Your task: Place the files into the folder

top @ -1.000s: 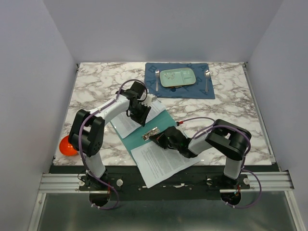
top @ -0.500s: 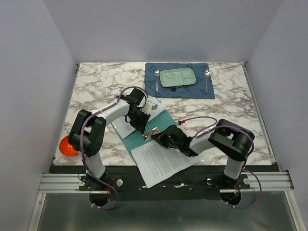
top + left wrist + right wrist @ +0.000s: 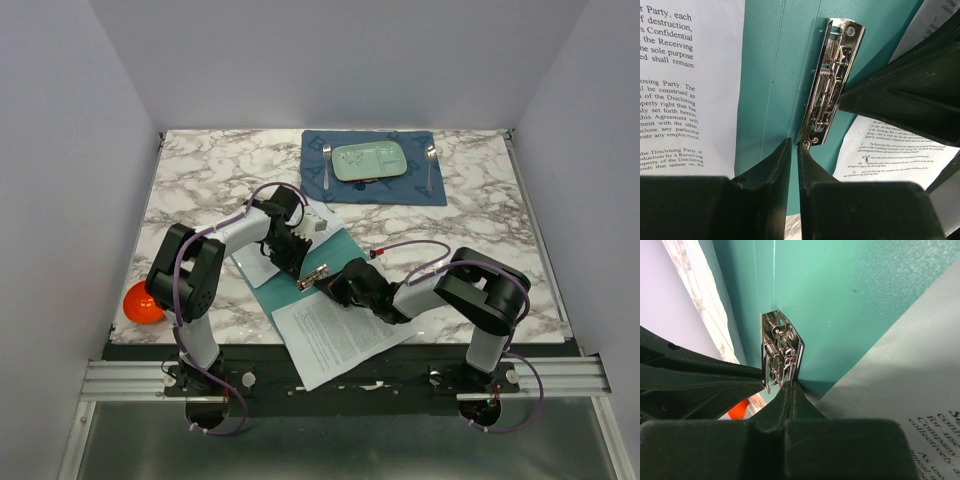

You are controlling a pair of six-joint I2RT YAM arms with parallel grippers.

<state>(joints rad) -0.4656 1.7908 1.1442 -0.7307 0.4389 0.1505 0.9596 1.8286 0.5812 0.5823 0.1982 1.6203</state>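
The teal folder [image 3: 300, 288] lies open near the table's front, with a metal clip [image 3: 313, 277] on it. White printed files lie over its near leaf [image 3: 335, 335] and its far leaf [image 3: 262, 258]. My left gripper [image 3: 297, 264] points down at the clip's end [image 3: 810, 142]. Its jaws stand a narrow slit apart [image 3: 795, 146] with nothing between them. My right gripper [image 3: 326, 284] is shut, and its tips [image 3: 792, 384] rest against the middle of the clip's near side. In the left wrist view the folder [image 3: 775, 75] shows between two sheets [image 3: 680, 85].
A dark blue placemat [image 3: 375, 188] at the back holds a pale green plate [image 3: 368, 161], a fork [image 3: 327, 165] and a spoon [image 3: 430, 165]. An orange ball [image 3: 143, 303] sits at the table's front left edge, beside the left arm.
My left gripper has come down and nearer onto the clip, and its jaws have narrowed. The right gripper has hardly moved and stays shut.
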